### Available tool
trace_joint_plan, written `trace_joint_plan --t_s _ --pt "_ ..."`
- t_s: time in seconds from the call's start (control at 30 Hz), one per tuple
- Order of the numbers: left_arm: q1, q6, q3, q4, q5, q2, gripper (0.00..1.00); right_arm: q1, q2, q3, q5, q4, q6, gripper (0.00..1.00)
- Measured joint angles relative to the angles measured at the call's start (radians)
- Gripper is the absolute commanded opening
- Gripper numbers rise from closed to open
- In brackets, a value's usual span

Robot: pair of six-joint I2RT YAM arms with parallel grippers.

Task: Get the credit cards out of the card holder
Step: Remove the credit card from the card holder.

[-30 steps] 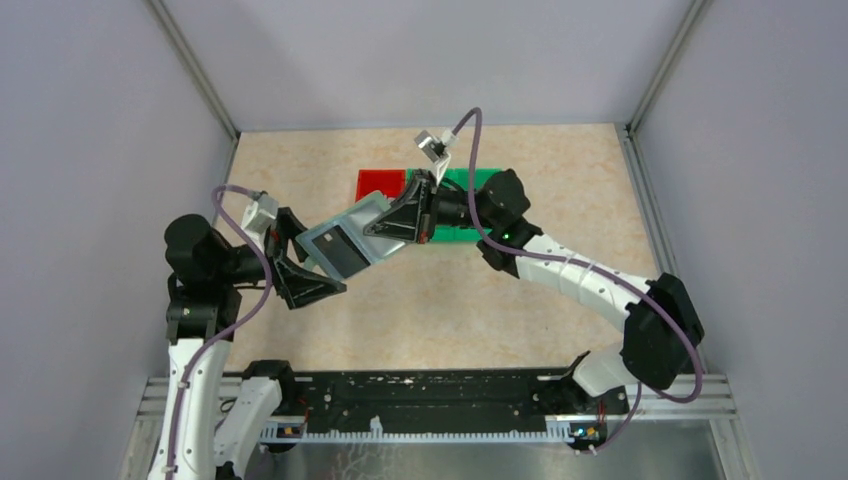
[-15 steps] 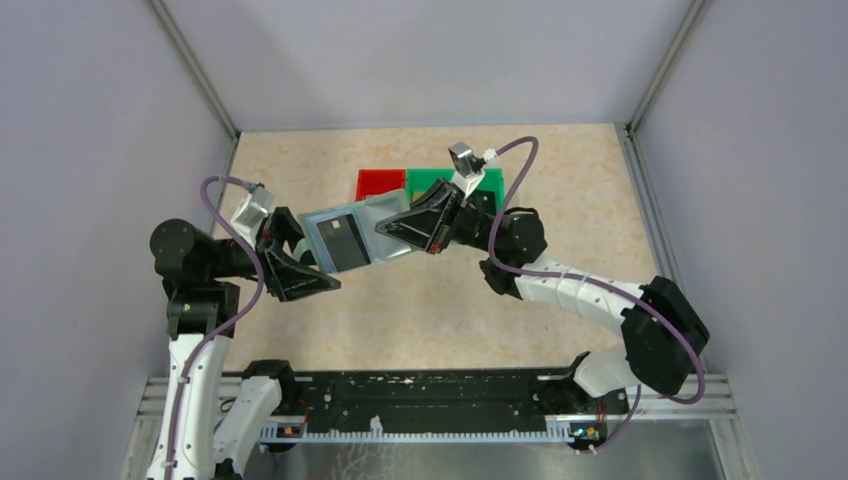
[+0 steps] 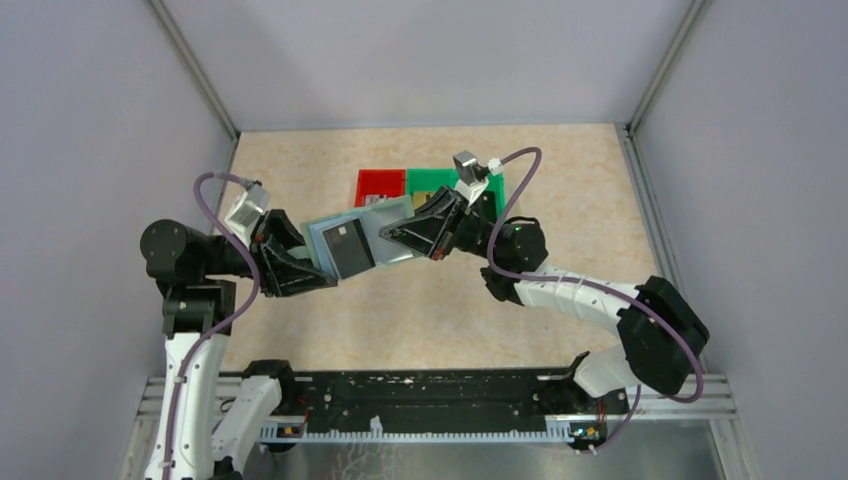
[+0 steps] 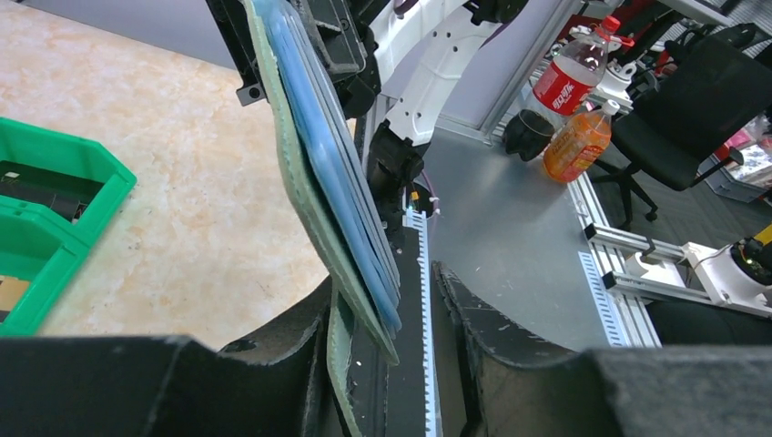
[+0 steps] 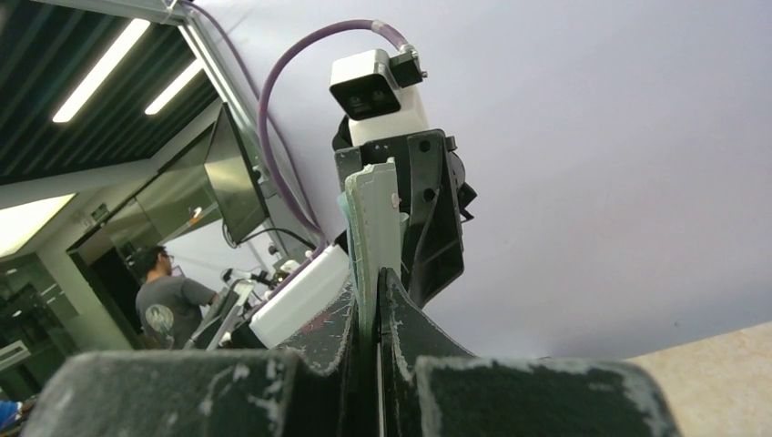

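**Card holder hanging between both arms, bit nervous**

Beige stone-look table (image 3: 580, 230), grey walls, bins at the back. The card holder (image 3: 388, 226) hangs open above the table with a dark credit card (image 3: 350, 250) showing in its pocket. My right end effector (image 5: 378, 273) is clamped on one end. My left end effector (image 3: 312, 262) straddles the other end, jaws apart and not pinching. My worry is that the left grabs holder and card together, so nothing slides out. Both arms reach inward and meet mid-table.

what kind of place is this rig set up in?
Most likely a robotics lab or workshop. The workspace is boxed in by grey panels on an aluminium frame. Beyond it, the wrist views show an office chair, soda bottles and a person near a monitor.
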State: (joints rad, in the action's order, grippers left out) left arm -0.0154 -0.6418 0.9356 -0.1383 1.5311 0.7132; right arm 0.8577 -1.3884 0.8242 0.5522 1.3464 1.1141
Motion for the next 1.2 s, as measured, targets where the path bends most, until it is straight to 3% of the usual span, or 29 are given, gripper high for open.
trace_joint_plan --t_s 0.17,0.4,0.57,0.67,0.83,0.93,1.07,1.2 --pt "0.000 -0.002 0.001 -0.001 -0.008 0.004 0.35 0.011 0.000 0.000 -0.004 0.014 0.007 0.00" --pt "0.000 0.004 -0.002 0.003 -0.055 0.010 0.10 0.029 0.000 -0.009 -0.015 0.058 0.016 0.01" --pt "-0.001 0.011 -0.002 0.015 -0.061 0.009 0.01 0.032 -0.002 -0.034 -0.036 0.081 0.033 0.34" --pt "-0.001 0.038 -0.002 0.048 -0.074 0.008 0.00 0.023 0.005 -0.039 -0.035 0.050 0.030 0.43" --pt "-0.001 0.121 0.003 0.162 -0.104 0.008 0.00 -0.054 0.116 -0.039 -0.033 -0.153 -0.022 0.49" --pt "-0.001 0.161 0.017 0.230 -0.134 0.013 0.00 -0.133 0.257 -0.010 -0.034 -0.365 -0.111 0.51" --pt "-0.001 0.212 0.036 0.314 -0.183 0.021 0.00 -0.167 0.374 0.173 -0.042 -0.681 -0.269 0.49" --pt "-0.001 0.274 0.053 0.402 -0.223 0.041 0.00 -0.167 0.367 0.332 0.048 -0.791 -0.318 0.42"
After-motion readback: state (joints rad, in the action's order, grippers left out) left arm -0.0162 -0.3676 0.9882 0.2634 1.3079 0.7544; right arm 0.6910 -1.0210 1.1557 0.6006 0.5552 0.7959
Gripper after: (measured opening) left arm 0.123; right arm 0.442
